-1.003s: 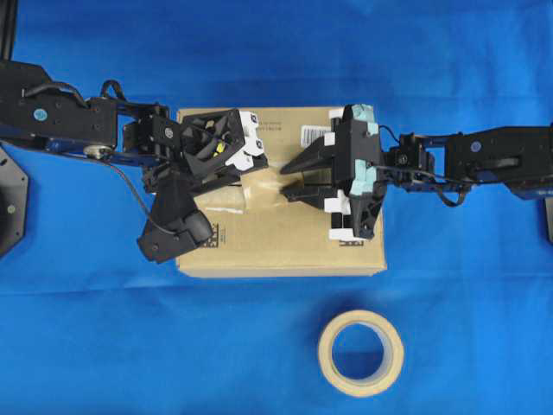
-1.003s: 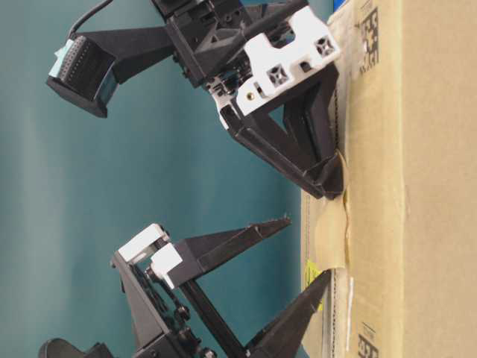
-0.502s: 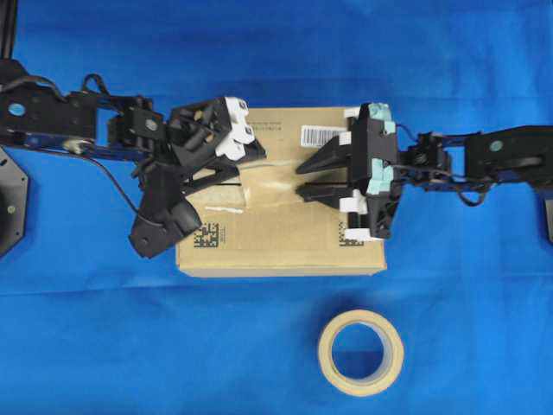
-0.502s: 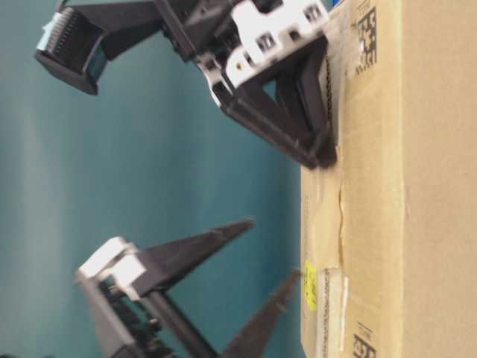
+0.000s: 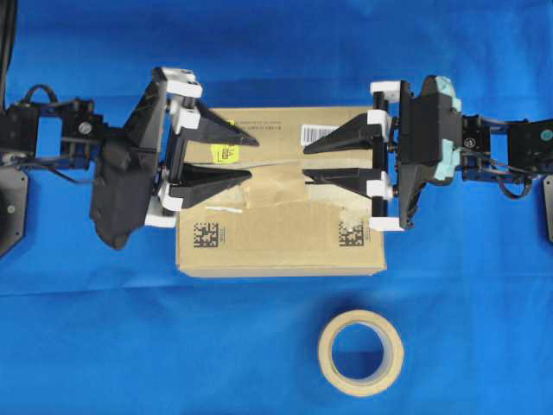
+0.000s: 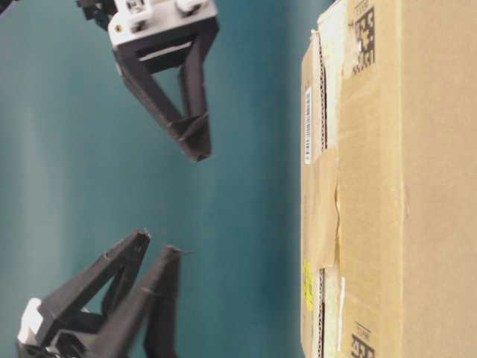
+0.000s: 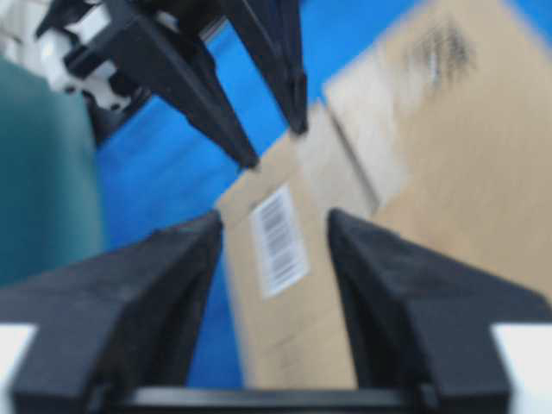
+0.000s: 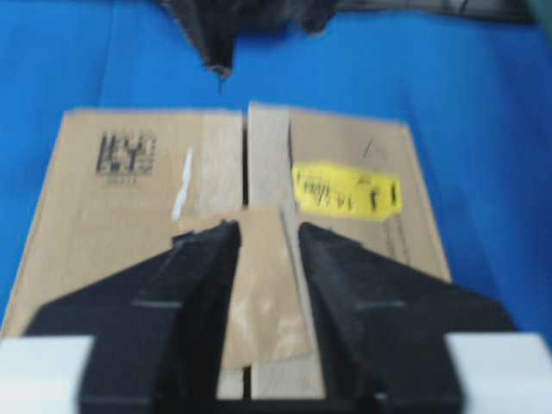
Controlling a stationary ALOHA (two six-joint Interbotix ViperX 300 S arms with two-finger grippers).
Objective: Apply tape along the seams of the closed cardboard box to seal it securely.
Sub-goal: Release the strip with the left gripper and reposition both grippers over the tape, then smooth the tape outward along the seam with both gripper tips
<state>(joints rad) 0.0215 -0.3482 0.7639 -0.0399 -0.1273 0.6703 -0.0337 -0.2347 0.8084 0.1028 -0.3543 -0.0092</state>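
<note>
Tan paper tape (image 5: 275,183), a short square piece, lies across the dark seam slit (image 5: 346,171) mid-frame on the brown cardboard box (image 5: 276,246) — its ends remain unsealed. Left tool (image 5: 251,157) and right tool (image 5: 304,162) hover partly spread, empty.

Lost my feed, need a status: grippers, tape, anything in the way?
Left gripper and right gripper open, empty, clear above the box. Tape stuck across the seam. Nothing in the way; roll sits apart.
</note>
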